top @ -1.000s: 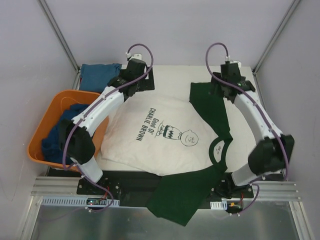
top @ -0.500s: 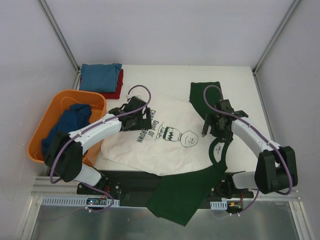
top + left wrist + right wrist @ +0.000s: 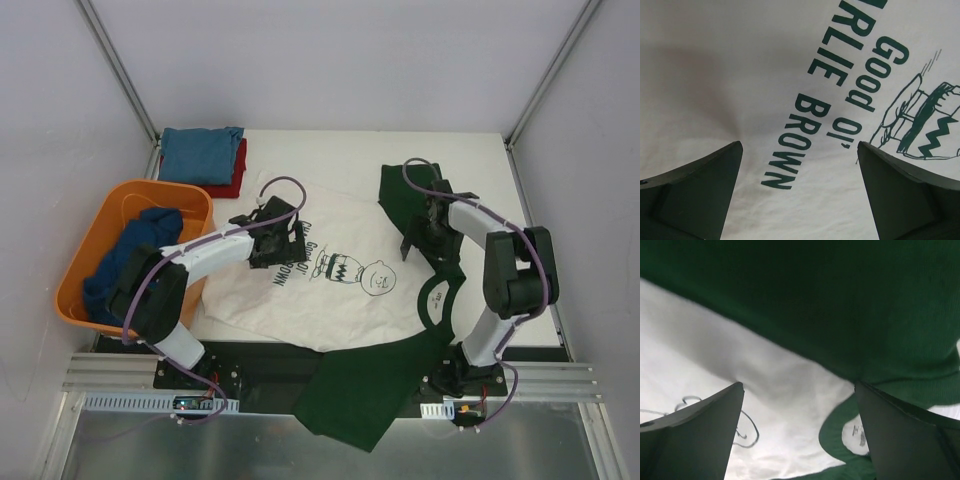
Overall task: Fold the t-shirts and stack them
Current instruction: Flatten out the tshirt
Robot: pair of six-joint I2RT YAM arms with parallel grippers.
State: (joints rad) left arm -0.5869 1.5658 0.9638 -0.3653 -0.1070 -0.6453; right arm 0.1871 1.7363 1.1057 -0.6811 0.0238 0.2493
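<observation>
The cream t-shirt (image 3: 300,300) with dark green sleeves and "Charlie Brown" print lies spread on the table, one green sleeve (image 3: 360,395) hanging over the near edge. My left gripper (image 3: 291,245) is open just above the print, which fills the left wrist view (image 3: 805,100). My right gripper (image 3: 418,240) is open over the far green sleeve (image 3: 412,195), near the collar (image 3: 840,432). A folded blue t-shirt (image 3: 203,152) lies on a red one (image 3: 232,180) at the far left. A navy blue shirt (image 3: 135,250) sits in the basket.
An orange plastic basket (image 3: 90,230) stands at the table's left edge. Metal frame posts rise at the far corners. A black mounting strip (image 3: 260,362) and aluminium rail run along the near edge.
Both arms have drawn back from the far side toward the shirt's middle. The left arm no longer hides part of the blue and red stack.
</observation>
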